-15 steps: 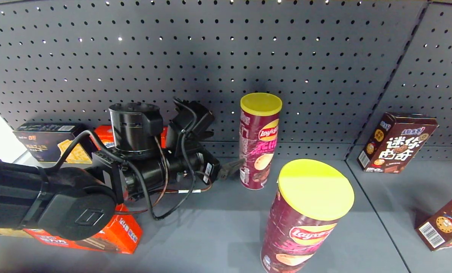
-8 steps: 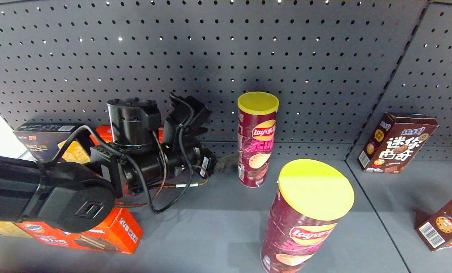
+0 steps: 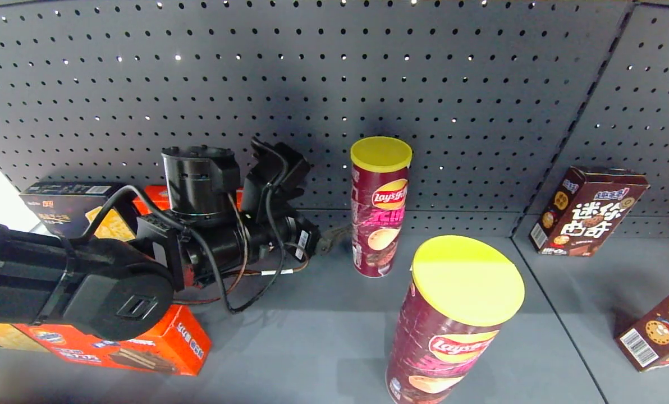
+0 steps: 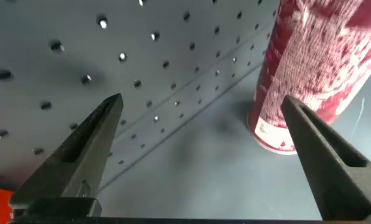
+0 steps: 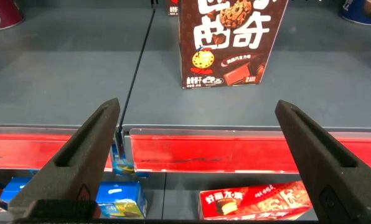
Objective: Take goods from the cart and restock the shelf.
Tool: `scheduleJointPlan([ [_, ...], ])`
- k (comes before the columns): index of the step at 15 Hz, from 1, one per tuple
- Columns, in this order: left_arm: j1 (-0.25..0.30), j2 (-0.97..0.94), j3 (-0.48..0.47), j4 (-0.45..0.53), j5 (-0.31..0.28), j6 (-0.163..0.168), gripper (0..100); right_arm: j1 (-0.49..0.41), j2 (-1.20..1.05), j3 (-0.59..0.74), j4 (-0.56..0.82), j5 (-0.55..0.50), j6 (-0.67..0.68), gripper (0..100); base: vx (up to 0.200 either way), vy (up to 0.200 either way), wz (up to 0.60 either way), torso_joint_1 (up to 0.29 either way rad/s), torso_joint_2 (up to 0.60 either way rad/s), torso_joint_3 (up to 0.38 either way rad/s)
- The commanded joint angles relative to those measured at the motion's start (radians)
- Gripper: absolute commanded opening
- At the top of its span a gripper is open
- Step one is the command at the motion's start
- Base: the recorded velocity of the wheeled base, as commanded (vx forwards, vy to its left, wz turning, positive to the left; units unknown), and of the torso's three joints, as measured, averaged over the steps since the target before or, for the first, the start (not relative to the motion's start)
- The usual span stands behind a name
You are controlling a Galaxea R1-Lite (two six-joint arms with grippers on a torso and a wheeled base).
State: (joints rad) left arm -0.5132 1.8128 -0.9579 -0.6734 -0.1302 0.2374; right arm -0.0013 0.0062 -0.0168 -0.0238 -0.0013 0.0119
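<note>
I see two maroon chip cans with yellow lids, both upright on the grey shelf (image 3: 312, 336). The rear can (image 3: 380, 207) is at frame centre, close to the pegboard back (image 3: 368, 73). The front can (image 3: 452, 325) is lower right of centre. A brown cookie box (image 3: 587, 210) stands at right, and an orange box (image 3: 183, 342) lies at lower left.

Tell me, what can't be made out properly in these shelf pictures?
- Head view: orange box, mostly hidden under the left arm.
- Head view: near chips can, base cut off by the lower edge.
- Head view: near cookie box, cut off by the right edge.
- Left wrist view: far chips can, lid beyond the picture's edge.
</note>
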Motion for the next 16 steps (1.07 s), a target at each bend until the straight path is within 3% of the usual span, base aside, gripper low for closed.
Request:
scheduleJointPlan([
  [1,0.001,-0.001,0.016,0.000,0.000,0.000,100,0.000,0.001,0.000,-0.001,0.000,0.000,100,0.000,0.000,0.00,0.000,0.00,0.000],
  [16,-0.005,0.053,-0.030,0.000,0.001,0.002,100,0.000,0.001,0.000,-0.001,0.000,0.002,100,0.000,0.000,0.00,0.000,0.00,0.000],
])
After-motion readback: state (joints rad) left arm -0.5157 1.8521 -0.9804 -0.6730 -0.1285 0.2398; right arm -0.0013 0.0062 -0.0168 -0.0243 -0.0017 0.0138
